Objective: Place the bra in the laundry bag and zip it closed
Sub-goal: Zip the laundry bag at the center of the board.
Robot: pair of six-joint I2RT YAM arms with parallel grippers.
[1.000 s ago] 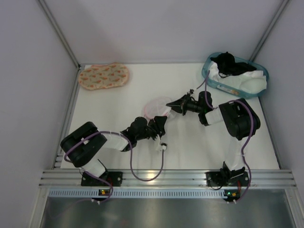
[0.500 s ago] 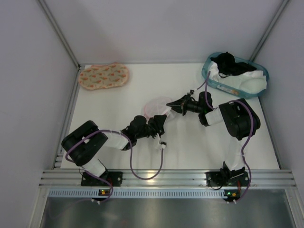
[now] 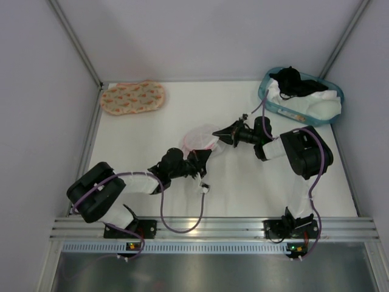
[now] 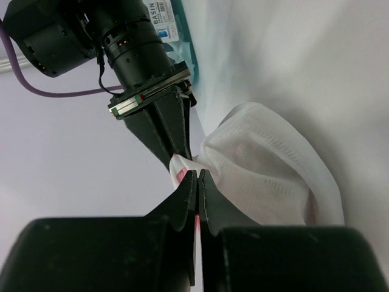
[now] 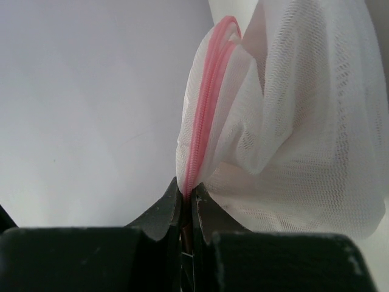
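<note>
The laundry bag [image 3: 199, 139], a white mesh pouch with a pink zipper rim, lies crumpled mid-table between both arms. My left gripper [image 3: 205, 154] comes at it from the near side and is shut on the rim; in the left wrist view its jaws [image 4: 196, 177] pinch a pink-and-white fold of the bag [image 4: 267, 164]. My right gripper [image 3: 216, 135] holds the bag's right edge, shut [image 5: 187, 193] on the pink zipper [image 5: 209, 103] where the mesh [image 5: 304, 140] bunches. The bra is hidden; only a faint pink tint shows through the mesh.
An orange-printed padded piece [image 3: 132, 97] lies at the far left corner. A teal basket [image 3: 263, 91] holding black and white laundry stands at the far right. Grey walls enclose the table on three sides.
My left gripper has closed onto the bag's rim, and the left arm's elbow has swung left and toward the near edge. The right gripper keeps its hold unchanged.
</note>
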